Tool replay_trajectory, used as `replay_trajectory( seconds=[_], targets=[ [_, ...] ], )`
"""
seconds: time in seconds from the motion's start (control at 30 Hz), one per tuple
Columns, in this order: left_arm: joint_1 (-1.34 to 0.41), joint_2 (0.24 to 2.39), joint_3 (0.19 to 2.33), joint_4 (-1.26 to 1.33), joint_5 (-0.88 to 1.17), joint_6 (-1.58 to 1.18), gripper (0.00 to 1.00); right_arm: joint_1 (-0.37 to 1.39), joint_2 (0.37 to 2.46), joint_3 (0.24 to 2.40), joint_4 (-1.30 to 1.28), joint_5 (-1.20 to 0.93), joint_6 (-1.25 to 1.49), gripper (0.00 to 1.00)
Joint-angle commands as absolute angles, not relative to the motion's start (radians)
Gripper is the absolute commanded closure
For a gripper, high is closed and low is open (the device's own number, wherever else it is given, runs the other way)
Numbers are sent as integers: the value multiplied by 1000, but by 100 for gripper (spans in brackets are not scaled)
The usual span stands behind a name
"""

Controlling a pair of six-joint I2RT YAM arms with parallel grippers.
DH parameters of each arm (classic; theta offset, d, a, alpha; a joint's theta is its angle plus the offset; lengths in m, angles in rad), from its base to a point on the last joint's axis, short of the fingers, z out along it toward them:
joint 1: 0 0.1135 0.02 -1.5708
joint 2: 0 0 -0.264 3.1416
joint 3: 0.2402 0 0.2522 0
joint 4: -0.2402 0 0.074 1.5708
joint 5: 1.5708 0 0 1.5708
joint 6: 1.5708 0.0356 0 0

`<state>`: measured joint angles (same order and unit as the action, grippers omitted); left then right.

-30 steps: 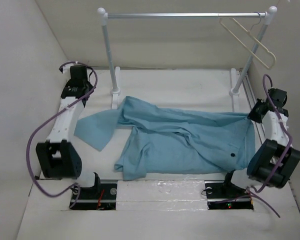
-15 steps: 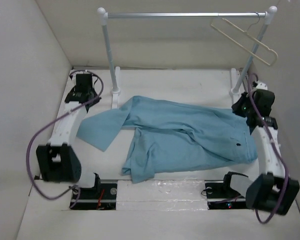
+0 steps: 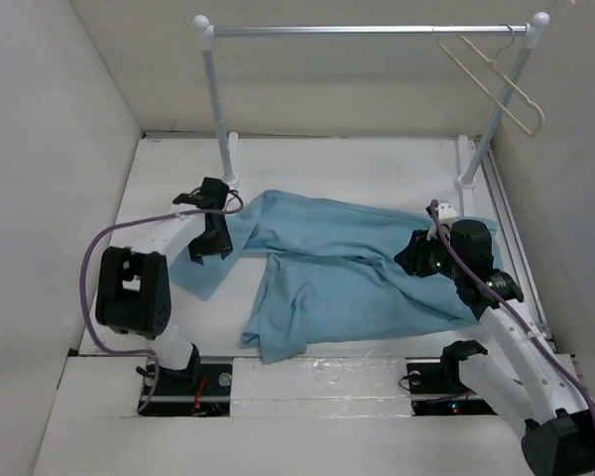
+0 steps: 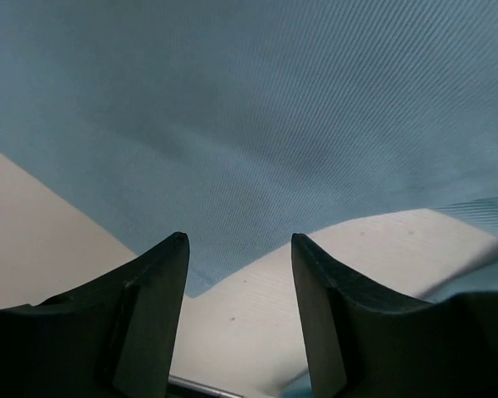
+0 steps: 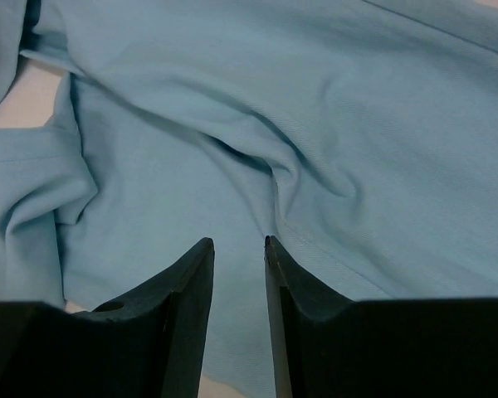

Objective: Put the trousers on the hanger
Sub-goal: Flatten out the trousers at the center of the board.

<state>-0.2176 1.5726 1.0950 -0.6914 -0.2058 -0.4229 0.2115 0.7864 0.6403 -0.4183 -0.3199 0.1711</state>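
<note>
The sky-blue trousers (image 3: 337, 268) lie spread and wrinkled across the white table, one leg end pointing left. My left gripper (image 3: 210, 238) hovers over that left leg end, open, with bare table and the cloth's edge (image 4: 232, 166) between its fingers (image 4: 153, 290). My right gripper (image 3: 421, 256) hangs low over the trousers' right part, open, with folded blue cloth (image 5: 232, 166) below its fingertips (image 5: 282, 274) and nothing pinched. The pale beige hanger (image 3: 496, 84) hangs tilted from the rail's right end.
A white-posted metal clothes rail (image 3: 367, 31) stands at the back, its feet (image 3: 228, 183) on the table beside the trousers. White walls close in left, right and behind. The arm bases (image 3: 317, 382) sit along the near edge.
Both arms swung in from the table's sides over the trousers, and both grippers opened. The trousers have shifted and smoothed a little; the hanger swayed.
</note>
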Motion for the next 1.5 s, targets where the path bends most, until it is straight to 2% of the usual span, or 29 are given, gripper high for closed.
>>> replay_trajectory(
  seconds=[0.0,0.13,0.4,0.5,0.57,0.63,0.8,0.97,1.1,1.13,1.17,1.37,1.4,1.47],
  targets=[
    [-247,1629,1086,-784,-212,-402,51,225,773,649,-384,-350,140,63],
    [-291,1723,1077,-810,-228,-410,52,225,793,666,-400,-371,118,63],
    [-324,1758,1038,-837,-251,-434,48,225,818,660,-383,-437,107,63],
    [-314,1802,1052,-848,-267,-445,56,203,813,667,-388,-456,106,63],
    [-314,1835,1066,-851,-282,-442,81,193,805,679,-402,-463,98,63],
    [-305,1841,1091,-848,-320,-442,100,181,785,698,-431,-466,84,63],
    [-278,1790,1118,-836,-347,-445,100,149,753,726,-482,-471,49,63],
    [-278,1579,1175,-819,-347,-459,100,149,771,718,-477,-474,48,62],
    [-236,1542,1389,-822,-472,-465,100,149,815,722,-453,-469,48,62],
    [-194,1602,1493,-806,-491,-442,100,149,846,733,-448,-460,45,63],
    [-193,1603,1494,-805,-491,-442,100,149,847,733,-448,-460,44,63],
    [-32,1925,1871,-741,-635,-428,100,149,922,814,-475,-425,25,62],
    [-16,2034,2007,-783,-582,-426,100,159,940,827,-507,-425,20,62],
    [0,2121,2141,-981,-424,-423,100,172,945,857,-544,-411,-21,61]
  ],
)
